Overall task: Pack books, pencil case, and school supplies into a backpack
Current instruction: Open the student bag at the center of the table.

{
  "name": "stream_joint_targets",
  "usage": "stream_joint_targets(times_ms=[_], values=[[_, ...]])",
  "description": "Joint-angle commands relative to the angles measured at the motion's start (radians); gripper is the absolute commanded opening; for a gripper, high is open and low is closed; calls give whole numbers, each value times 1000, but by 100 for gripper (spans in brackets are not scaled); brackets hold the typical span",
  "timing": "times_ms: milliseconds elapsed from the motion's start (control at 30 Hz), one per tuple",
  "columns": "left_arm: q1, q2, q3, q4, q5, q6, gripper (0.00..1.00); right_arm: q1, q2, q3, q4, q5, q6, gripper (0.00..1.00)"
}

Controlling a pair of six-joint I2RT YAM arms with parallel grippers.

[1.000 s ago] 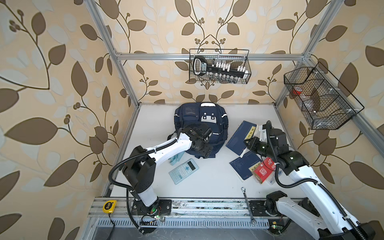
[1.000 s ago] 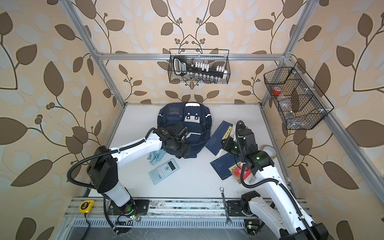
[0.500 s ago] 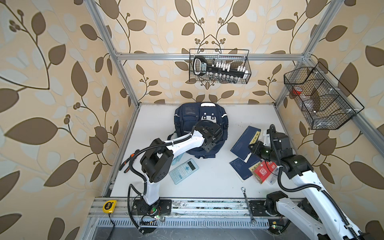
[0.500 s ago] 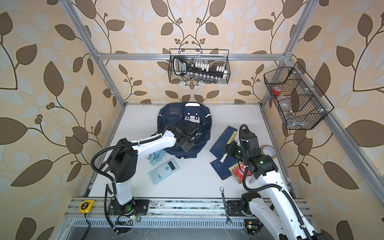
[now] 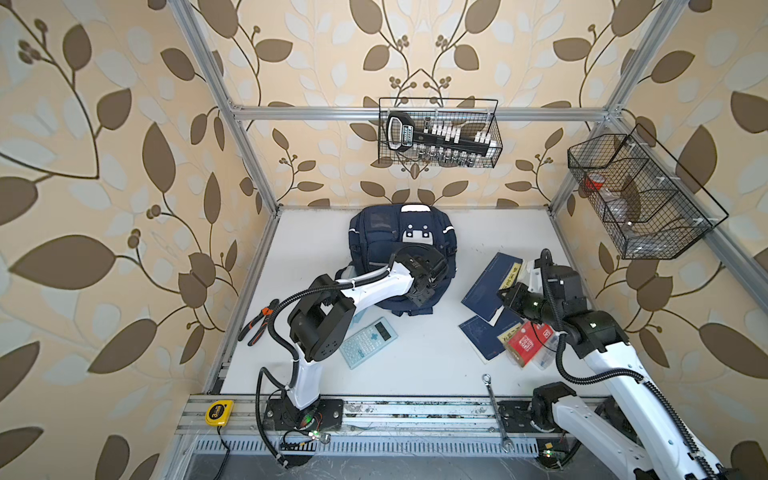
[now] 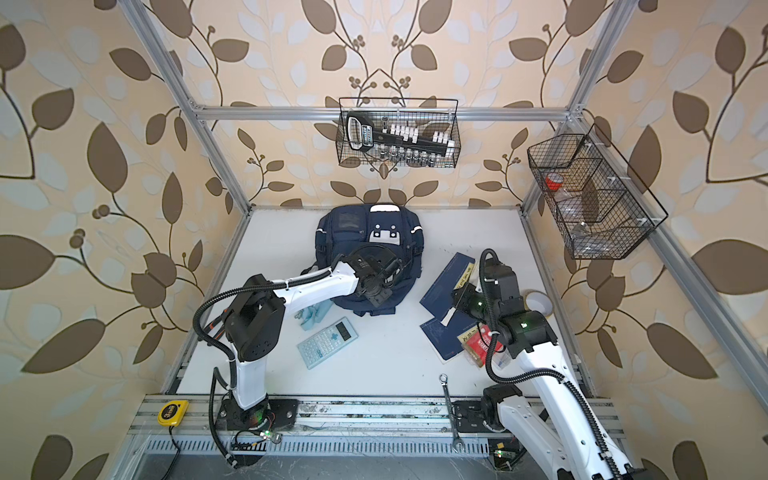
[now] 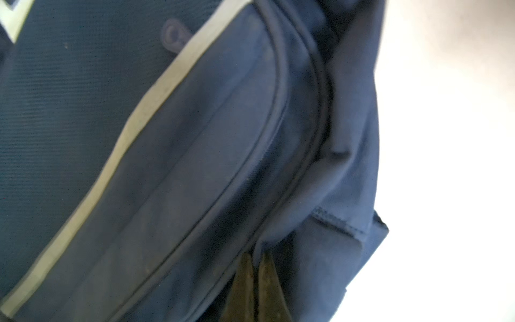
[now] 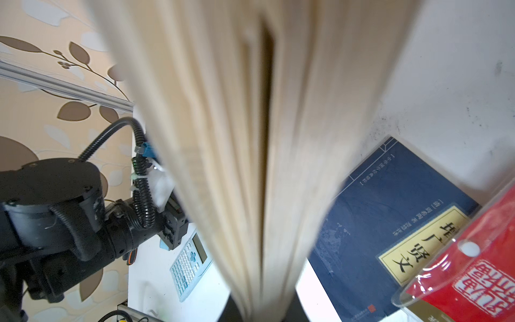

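Backpack fabric sits pinched between the left gripper fingers. At its three o'clock, the right gripper clamps a book. The calculator lies at six.

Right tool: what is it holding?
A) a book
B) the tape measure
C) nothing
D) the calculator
A: in the right wrist view, the right tool is shut on a book, whose pale page edges fan out from it. The calculator lies apart from it.
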Motion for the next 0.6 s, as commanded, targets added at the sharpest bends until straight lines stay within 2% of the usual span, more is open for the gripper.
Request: stream_joint_targets(times_ms=[0,267,433,567], values=[[9,-50,37,54,-40,-51,0,-3,-20,1,3,-31,-5,0],[12,-225,82,117,-6,-162,0,-3,-16,-59,132,-201,65,0],[14,-225,146,80,84,-188,0,-3,-19,-121,291,-328,164,0],[15,-191,153,65,165,-178,0,-3,-3,-145,334,-349,196,0]])
